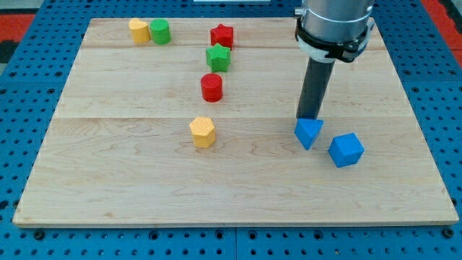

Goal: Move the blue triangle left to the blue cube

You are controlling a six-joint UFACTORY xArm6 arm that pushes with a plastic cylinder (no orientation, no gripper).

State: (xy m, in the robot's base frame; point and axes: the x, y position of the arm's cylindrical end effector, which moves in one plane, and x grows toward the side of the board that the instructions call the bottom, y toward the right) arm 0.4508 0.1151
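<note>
The blue triangle [308,133] lies on the wooden board right of the middle. The blue cube [346,149] sits just to its lower right, a small gap between them. My tip [308,117] comes down from the view's top and ends at the triangle's upper edge, touching it or nearly so.
A yellow hexagonal block [203,131] lies left of centre. A red cylinder [211,87], a green star [218,57] and a red star [222,35] line up above it. A yellow block [138,30] and a green cylinder [160,31] sit at the top left. The board's right edge [419,115] is near.
</note>
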